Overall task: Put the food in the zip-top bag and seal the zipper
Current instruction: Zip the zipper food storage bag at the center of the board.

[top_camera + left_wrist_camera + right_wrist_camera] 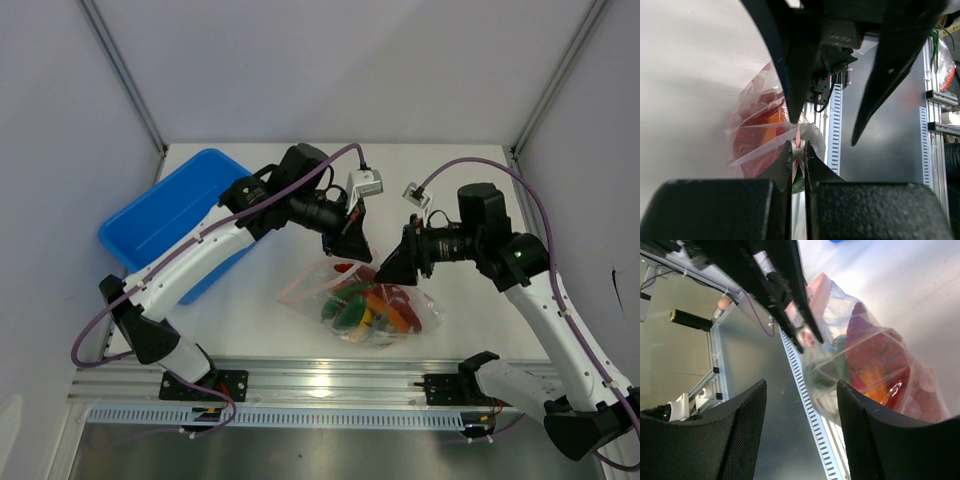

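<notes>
Black fingers of the left tool [798, 150] are pressed together on the pink zipper [798, 135], which is pinched at one spot along the mouth edge of the bag [300, 294]. The right tool [800, 390] is seen spread, with nothing between its fingers, just beside that pinch and facing the left tool across the strip. Below the two tools the bag is slumped on the surface [255, 330], between the arms, with its mouth end apparently raised by the pinch. Its belly is filled by the food [365, 305]: red, orange, yellow and green pieces are visible through the film. None is seen loose outside, so loading is judged done and sealing is taken as the step in hand. How much of the track is already mated cannot be told. For a good seal, the left pinch should be used as an anchor. The right tool should be brought onto the strip itself, close to that anchor, and not onto the clear film under it. Light pressure is advised, so that the strip can be run through the fingers toward the far corner while it is pulled straight. Care is needed where red pieces bulge near the mouth, since the lips could be held apart there. The blue bin [160, 215] is set well apart at the left and need not be touched.
</notes>
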`<state>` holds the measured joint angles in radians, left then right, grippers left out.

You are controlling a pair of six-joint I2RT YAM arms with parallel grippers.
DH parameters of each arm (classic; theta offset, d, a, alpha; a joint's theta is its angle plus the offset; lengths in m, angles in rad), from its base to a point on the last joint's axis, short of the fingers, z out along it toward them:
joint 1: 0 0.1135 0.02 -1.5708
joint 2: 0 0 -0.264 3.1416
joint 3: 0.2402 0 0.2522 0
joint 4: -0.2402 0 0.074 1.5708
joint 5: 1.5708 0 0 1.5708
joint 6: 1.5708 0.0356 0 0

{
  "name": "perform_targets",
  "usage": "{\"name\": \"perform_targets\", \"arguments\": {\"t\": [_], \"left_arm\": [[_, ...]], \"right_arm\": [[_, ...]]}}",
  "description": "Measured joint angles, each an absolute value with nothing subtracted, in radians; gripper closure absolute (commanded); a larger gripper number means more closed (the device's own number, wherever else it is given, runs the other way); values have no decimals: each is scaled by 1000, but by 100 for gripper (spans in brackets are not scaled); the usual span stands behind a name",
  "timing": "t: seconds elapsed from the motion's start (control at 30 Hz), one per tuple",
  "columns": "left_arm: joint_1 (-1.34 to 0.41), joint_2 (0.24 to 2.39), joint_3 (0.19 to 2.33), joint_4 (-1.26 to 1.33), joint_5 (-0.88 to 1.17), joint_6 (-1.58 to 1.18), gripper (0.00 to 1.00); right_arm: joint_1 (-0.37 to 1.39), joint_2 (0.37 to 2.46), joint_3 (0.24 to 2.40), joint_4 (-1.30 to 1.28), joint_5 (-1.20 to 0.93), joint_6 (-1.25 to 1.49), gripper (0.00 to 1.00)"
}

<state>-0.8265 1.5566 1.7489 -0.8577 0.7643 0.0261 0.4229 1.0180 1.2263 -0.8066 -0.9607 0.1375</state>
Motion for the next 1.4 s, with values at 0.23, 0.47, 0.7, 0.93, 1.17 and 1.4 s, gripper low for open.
{"name": "perform_targets", "arguments": {"t": [0.23, 0.47, 0.7, 0.93, 1.17, 1.4], "left_arm": [[-823, 1554, 1749, -855, 773, 26, 99], [-822, 1539, 1740, -850, 787, 25, 99], [-821, 1530, 1730, -842, 790, 25, 99], [-821, 1530, 1730, -840, 793, 25, 100], [-818, 1530, 1730, -840, 791, 7, 99], [-817, 1530, 1730, -841, 787, -1, 99]], "right_arm": [[455, 1042, 1195, -744, -874, 134, 37], [463, 1044, 1195, -719, -778, 101, 35], [481, 1051, 1192, -704, -775, 83, 38], [511, 1064, 1190, -671, -808, 84, 53], [519, 1076, 1166, -630, -865, 103, 78], [520, 1077, 1158, -592, -897, 147, 100]]}}
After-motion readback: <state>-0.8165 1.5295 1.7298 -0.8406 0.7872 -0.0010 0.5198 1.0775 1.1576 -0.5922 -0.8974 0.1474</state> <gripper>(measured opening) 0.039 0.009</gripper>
